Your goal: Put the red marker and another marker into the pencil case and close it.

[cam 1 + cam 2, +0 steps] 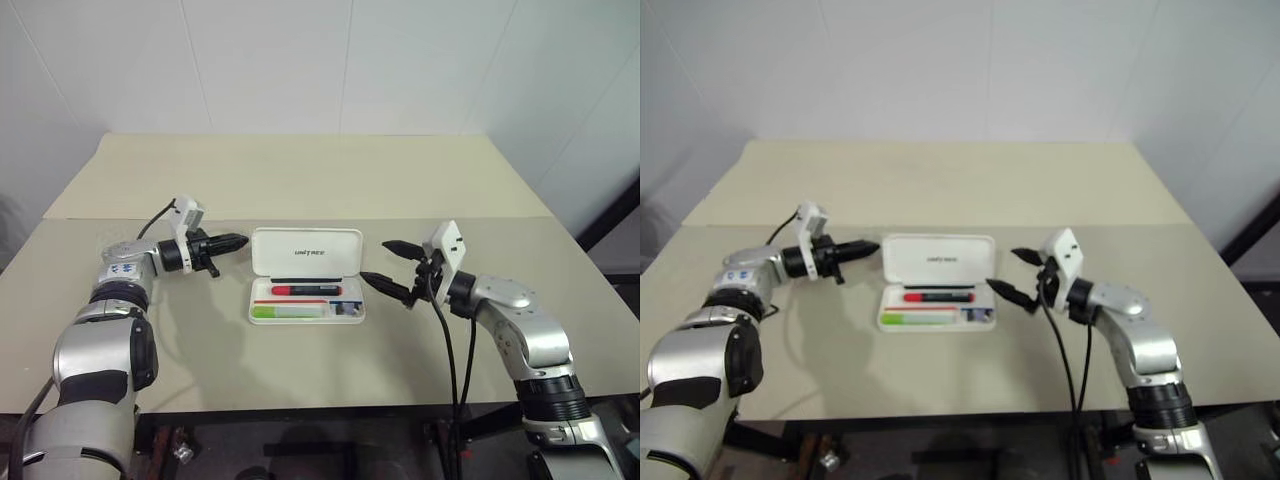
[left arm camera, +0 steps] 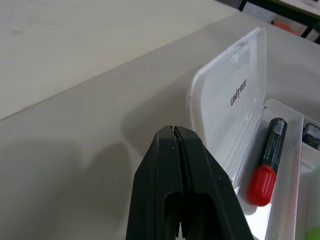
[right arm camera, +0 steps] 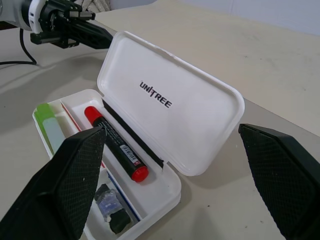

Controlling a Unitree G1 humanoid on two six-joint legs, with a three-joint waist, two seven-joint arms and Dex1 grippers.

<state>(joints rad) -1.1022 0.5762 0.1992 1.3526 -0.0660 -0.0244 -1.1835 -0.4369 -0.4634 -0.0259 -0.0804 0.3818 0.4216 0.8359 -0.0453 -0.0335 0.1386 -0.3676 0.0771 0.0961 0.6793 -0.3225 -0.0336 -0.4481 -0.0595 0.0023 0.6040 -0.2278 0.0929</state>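
Left gripper [image 1: 228,241], fingers pressed together and empty, points at the raised lid of the pencil case [image 1: 306,249], likely to push it shut. Right gripper [image 1: 392,267] waits spread wide beside it. Red marker [image 1: 306,290] and green marker [image 1: 290,311] lie inside, on the counter [image 1: 300,180].

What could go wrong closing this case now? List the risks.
1. The lid stands upright and the shut left claw is beside its edge; a sideways push could slide the pencil case instead of folding it.
2. The open right claw is beside the case's other end and could get caught under the lid.
3. The red marker may block closure if unseated.
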